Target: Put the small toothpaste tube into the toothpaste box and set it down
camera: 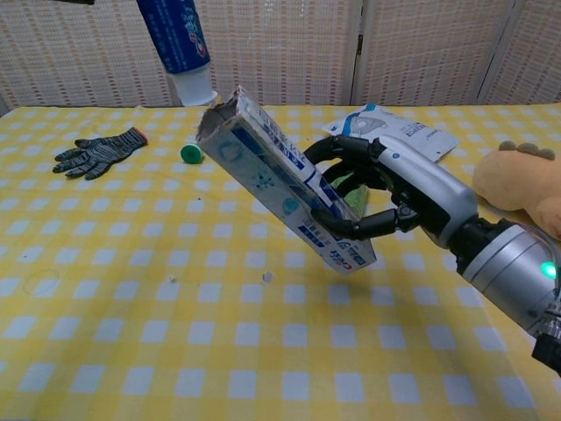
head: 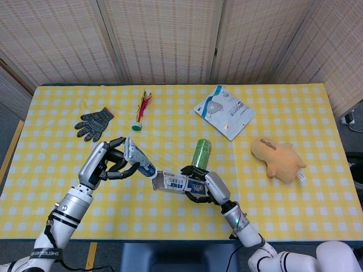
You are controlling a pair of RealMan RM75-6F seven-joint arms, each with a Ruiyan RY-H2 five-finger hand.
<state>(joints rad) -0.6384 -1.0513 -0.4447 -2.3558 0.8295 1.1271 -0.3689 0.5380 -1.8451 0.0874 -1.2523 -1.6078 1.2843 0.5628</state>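
The left robot hand is wrapped around the small toothpaste tube, held up off the counter with its white cap end pointing at the open mouth of the toothpaste box. The right robot hand clamps the box along its far half, also in the air, tilted so the mouth faces the tube. Cap and mouth sit just beside each other; from above I cannot tell whether the cap has entered.

The tube looks light and squashy with a slick skin, so a grip around its rear half seems right, firm but not crushing. The box is thin card, I'd judge: easy to dent, and squeezing near the mouth would pinch the opening shut. Holding it well back, as now, keeps the mouth square.

In the chest view the left robot hand is cut off at the top edge and only the tube's lower part shows. The green can is mostly hidden behind the box there.
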